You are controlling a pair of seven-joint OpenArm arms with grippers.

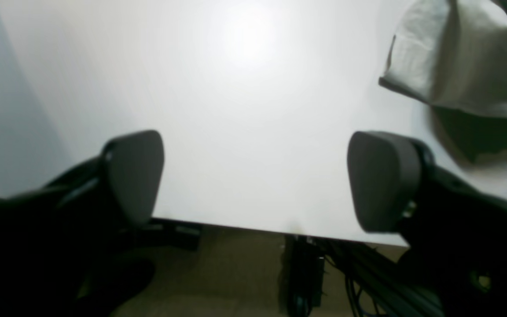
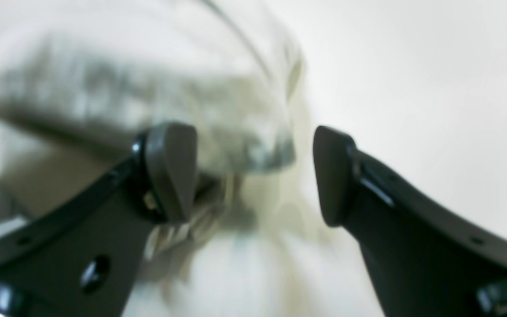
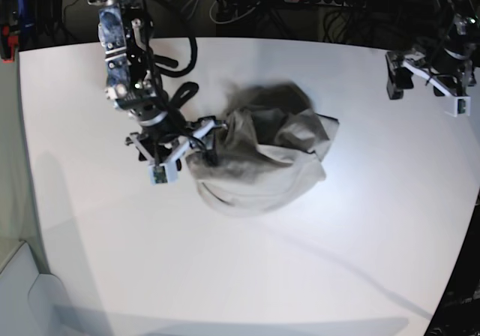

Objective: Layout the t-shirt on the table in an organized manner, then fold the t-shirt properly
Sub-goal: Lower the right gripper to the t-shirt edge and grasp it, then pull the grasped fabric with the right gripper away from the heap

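T-shirt (image 3: 262,152) bunched in crumpled heap mid-table (image 3: 360,223), no edge laid flat. Right gripper (image 3: 184,145) at heap's left edge, jaws spread wide, cloth blurred between them, nothing clamped. Left gripper (image 3: 431,81) over far right table edge, jaws fully apart, empty, well apart from shirt. Bare tabletop all around heap.

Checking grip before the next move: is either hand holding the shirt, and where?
Nothing is held. The right hand is open at the shirt's edge; the left hand is open over bare table.
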